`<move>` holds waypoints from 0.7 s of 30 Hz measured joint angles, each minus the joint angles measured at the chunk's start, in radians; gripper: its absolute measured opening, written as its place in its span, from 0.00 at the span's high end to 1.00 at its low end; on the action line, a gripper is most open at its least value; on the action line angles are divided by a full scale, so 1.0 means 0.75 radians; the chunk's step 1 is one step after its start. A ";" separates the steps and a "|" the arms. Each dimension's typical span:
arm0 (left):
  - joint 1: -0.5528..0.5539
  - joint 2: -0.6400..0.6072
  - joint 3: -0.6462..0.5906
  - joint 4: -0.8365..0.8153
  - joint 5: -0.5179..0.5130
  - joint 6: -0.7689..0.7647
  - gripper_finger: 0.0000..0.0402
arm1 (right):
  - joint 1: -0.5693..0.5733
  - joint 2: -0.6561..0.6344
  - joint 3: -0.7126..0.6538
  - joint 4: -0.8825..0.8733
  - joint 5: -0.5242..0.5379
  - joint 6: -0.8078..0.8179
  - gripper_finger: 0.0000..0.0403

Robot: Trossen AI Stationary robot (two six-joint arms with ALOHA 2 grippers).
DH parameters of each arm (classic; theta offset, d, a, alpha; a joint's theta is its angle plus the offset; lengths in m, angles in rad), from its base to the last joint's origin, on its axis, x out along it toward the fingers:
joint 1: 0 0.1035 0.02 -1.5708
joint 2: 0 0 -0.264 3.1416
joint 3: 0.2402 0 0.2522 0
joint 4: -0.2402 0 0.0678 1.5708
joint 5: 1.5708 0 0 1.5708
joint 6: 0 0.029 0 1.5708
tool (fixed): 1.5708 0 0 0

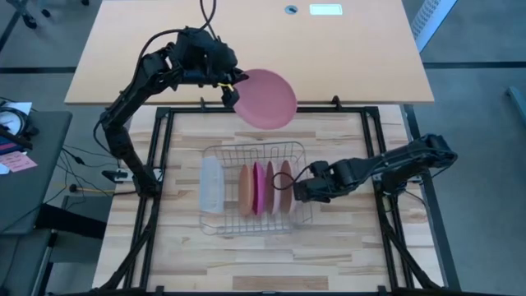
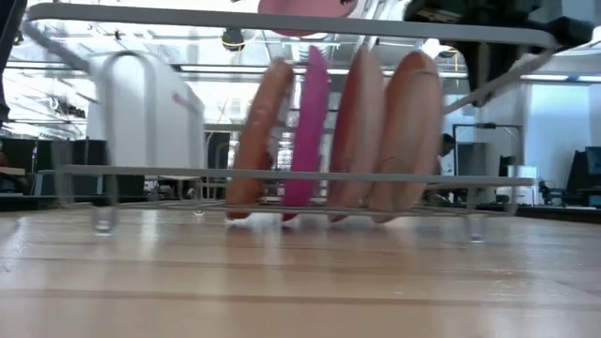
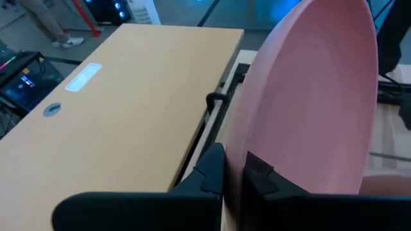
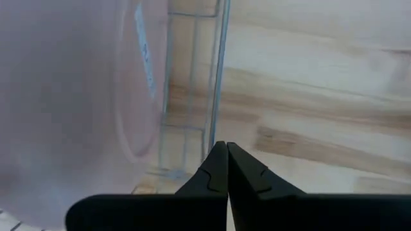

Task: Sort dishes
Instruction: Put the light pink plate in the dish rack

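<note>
My left gripper holds a pale pink plate high over the table's far edge; its lower rim shows in the low view. Four plates stand on edge in the silver wire rack: orange-tan, magenta, pale pink and tan. My right gripper points down at the rack's right side, next to the tan plate. Its fingers are shut with nothing between them. My left gripper pinches the pale pink plate's rim between its two fingers, one finger on each face. The fingers come at it from the table's left, slanting a little downward. The plate is lifted clear of everything and tilted, with its broad face turned partly upward.
A translucent white tray stands on edge at the rack's left end. A black frame runs around the wooden table top. A tan desk lies beyond the far edge. Bare wood lies in front of the rack.
</note>
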 joint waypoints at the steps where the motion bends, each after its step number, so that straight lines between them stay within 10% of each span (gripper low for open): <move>1: 0.000 -0.007 0.000 -0.005 0.000 -0.001 0.98 | -0.005 0.001 0.000 0.027 0.001 0.000 0.99; 21: -0.111 -0.040 0.000 -0.125 0.142 0.179 0.98 | -0.053 0.140 -0.001 0.531 -0.024 -0.058 1.00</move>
